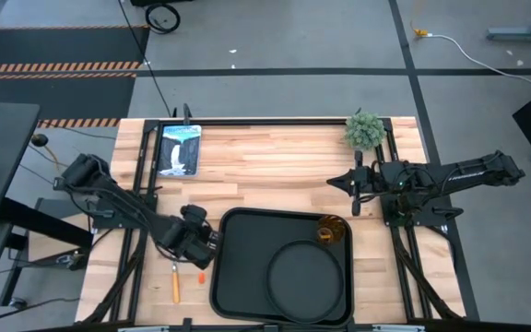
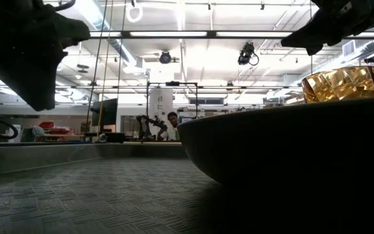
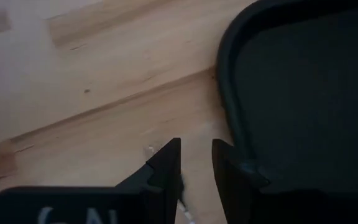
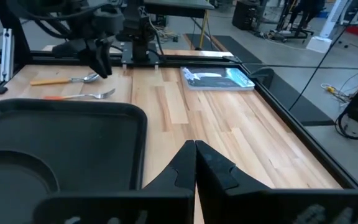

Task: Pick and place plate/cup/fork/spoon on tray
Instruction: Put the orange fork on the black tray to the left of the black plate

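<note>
- Left tool (image 1: 201, 247) poised low beside the tray's (image 1: 238, 277) left rim, fingers spread a little, nothing between them.
- Fork (image 4: 82, 96) and spoon (image 4: 64, 79) on the bare bench just outside that rim (fork nearer the tray), handles pointing away from the tool, long axes roughly parallel to the tray's left side; left arm clearly nearer.
- Fork: silver tines, red-orange handle. Spoon: yellow-orange handle.
- Plate (image 1: 307, 277) and amber cup (image 1: 330, 231) already on the tray.
- Right tool (image 1: 356, 191) parked above the bench, fingers pressed together.
</note>
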You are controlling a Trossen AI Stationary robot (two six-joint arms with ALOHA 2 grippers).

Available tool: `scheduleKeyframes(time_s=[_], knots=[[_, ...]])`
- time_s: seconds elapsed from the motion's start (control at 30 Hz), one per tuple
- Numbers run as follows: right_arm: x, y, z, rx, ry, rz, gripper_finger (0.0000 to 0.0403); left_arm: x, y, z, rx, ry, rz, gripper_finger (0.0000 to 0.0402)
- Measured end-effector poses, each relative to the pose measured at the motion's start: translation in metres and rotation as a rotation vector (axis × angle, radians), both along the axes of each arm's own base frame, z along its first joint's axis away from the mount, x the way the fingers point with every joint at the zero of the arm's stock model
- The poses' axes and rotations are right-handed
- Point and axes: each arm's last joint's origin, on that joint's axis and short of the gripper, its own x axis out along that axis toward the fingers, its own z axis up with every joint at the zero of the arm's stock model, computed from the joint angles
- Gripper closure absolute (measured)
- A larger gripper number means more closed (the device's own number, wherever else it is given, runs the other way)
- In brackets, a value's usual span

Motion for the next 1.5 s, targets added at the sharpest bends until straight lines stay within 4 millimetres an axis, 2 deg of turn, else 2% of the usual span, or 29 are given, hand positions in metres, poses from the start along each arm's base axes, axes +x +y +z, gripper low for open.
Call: scheduleKeyframes(time_s=[0.3,0.53,0.73,0.9,1.13,1.5], knots=[[0.000,0.000,0.000,0.000,0.000,0.000,0.0392,0.007,-0.013,-0.004,-0.043,0.215,0.102,0.0301],[0.002,0.000,-0.002,-0.002,0.016,0.000,0.0392,0.008,-0.014,-0.007,-0.056,0.190,0.188,0.0281],[0.006,0.001,-0.006,-0.003,0.044,-0.001,0.0392,0.015,-0.021,-0.008,-0.118,0.116,0.175,0.0240],[0.011,0.002,-0.007,-0.004,0.048,0.012,0.0392,0.015,-0.022,-0.009,-0.144,0.131,0.178,0.0234],[0.013,0.003,-0.007,-0.004,0.046,0.035,0.0392,0.017,-0.025,-0.034,-0.210,0.150,0.172,0.0248],[0.013,0.003,-0.007,-0.005,0.044,0.035,0.0392,0.005,-0.024,-0.061,-0.302,0.141,0.189,0.0260]])
